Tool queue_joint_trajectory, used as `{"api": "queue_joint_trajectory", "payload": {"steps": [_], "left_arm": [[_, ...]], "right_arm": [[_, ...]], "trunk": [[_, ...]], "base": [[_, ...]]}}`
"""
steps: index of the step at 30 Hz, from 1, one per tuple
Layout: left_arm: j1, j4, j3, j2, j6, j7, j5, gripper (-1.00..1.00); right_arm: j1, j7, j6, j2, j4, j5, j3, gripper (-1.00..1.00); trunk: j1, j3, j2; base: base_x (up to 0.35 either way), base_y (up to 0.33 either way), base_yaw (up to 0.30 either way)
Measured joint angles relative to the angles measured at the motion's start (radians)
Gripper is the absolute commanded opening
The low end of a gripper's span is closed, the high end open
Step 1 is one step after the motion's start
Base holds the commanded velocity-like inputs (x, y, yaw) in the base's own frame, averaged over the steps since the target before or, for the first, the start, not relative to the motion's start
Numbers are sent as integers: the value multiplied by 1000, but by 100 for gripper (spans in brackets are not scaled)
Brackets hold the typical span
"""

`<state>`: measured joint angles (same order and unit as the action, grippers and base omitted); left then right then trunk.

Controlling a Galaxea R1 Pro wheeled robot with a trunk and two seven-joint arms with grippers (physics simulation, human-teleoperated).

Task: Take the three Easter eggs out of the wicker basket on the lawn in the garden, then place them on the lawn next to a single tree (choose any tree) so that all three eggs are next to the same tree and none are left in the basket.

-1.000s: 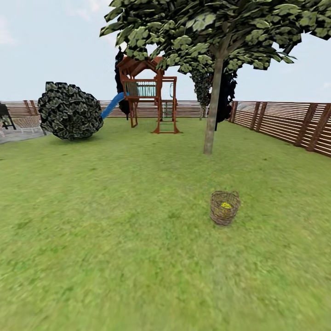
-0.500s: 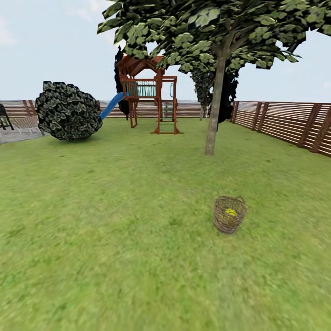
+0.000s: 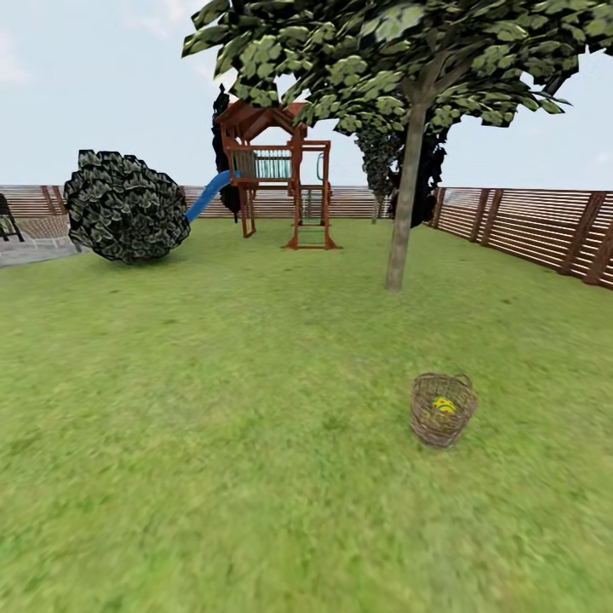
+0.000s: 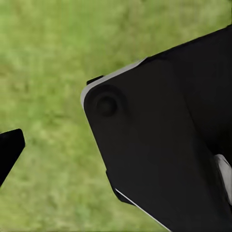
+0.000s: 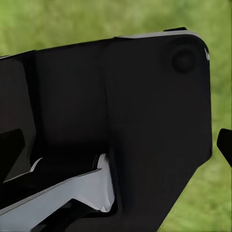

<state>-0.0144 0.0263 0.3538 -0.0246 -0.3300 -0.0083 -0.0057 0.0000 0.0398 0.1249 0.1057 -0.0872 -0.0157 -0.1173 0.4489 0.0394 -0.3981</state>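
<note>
The brown wicker basket (image 3: 442,411) stands on the lawn (image 3: 213,409) ahead and to the right in the head view. Yellow Easter eggs (image 3: 443,404) lie inside it; how many I cannot tell from here. Beyond the basket rises a slim tree (image 3: 403,209) with a pale trunk and speckled foliage. In the left wrist view a black fingertip (image 4: 9,151) hangs over grass beside a large black part of the robot (image 4: 159,145). A black fingertip (image 5: 224,145) also pokes in at the edge of the right wrist view, over grass.
A round dark bush (image 3: 126,217) sits at the back left. A wooden play set with a blue slide (image 3: 277,174) stands at the back. The slatted wooden fence (image 3: 536,226) runs along the right and rear. A paved patch (image 3: 30,249) lies far left.
The whole head view has shifted as the robot rolls closer: the basket now looks larger, lower and further right. The tree and bush also loom slightly nearer.
</note>
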Motion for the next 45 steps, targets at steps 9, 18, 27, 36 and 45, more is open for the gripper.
{"api": "queue_joint_trajectory", "payload": {"steps": [9,18,27,36,45], "left_arm": [[0,0,0,0,0,0,0,100],[0,0,0,0,0,0,0,100],[0,0,0,0,0,0,0,100],[0,0,0,0,0,0,0,100],[0,0,0,0,-1,0,0,100]], "right_arm": [[0,0,0,0,3,0,1,100],[0,0,0,0,4,0,-1,100],[0,0,0,0,5,0,-1,100],[0,0,0,0,5,0,-1,100],[0,0,0,-2,5,0,-2,100]], "trunk": [[0,0,0],[0,-3,0],[0,-6,0],[0,-9,0],[0,-10,0]], "base": [[298,174,-76],[303,178,-243],[283,213,-268],[268,230,-267],[265,235,-162]]}}
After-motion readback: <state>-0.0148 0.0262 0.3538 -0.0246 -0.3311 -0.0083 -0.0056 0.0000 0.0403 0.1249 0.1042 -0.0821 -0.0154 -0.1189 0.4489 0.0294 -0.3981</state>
